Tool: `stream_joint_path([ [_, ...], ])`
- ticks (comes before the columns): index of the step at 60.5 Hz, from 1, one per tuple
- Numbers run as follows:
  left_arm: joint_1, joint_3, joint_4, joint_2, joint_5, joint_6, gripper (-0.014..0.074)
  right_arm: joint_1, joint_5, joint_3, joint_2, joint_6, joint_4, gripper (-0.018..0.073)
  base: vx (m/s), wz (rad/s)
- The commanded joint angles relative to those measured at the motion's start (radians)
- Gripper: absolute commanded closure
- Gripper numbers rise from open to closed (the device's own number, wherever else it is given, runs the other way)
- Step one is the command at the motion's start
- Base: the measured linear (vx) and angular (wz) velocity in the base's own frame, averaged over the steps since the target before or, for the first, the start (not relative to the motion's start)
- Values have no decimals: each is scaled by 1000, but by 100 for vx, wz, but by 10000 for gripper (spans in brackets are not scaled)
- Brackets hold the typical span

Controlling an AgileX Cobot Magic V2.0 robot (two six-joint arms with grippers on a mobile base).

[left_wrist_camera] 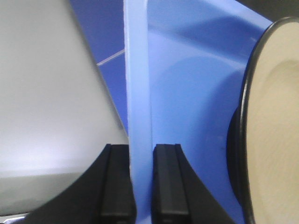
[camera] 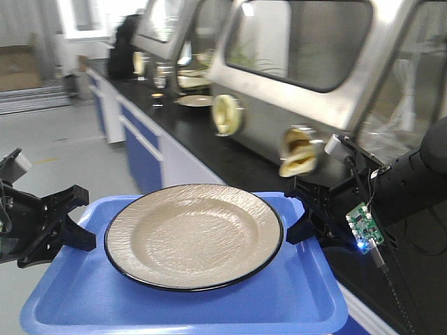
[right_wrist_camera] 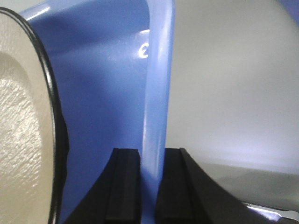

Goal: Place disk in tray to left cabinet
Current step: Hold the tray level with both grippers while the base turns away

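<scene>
Currently the tray (camera: pixel 300 293) is gripped by its side lips in the left end effector (camera: pixel 70 223) and right end effector (camera: pixel 307 216). The disk (camera: pixel 194 234) is carried at its centre; glossy, rigid and breakable, it is judged liable to slide.

Floor (camera: pixel 63 146) left of tray (camera: pixel 307 300): open, free passage. Right edge tight: black-topped table (camera: pixel 237 164) and steel glove boxes (camera: pixel 293 77) stand near. Disk (camera: pixel 194 234) fills most of tray; bare strips along near edge and both sides. Left gripper (camera: pixel 75 218) and right gripper (camera: pixel 297 213) occupy both side lips.
</scene>
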Motion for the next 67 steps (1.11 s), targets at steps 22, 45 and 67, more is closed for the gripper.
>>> stream_joint_path([
  [22,-39,-34,-223,-41,9,-7,596,29,-14,-42,-46,-10,221,565,5,72],
  [45,-39,-34,-223,-41,20,-7,596,29,-14,-42,-46,-10,221,565,16,49],
  [67,-39,-34,-223,-41,44,-7,596,29,-14,-42,-46,-10,221,565,29,18],
])
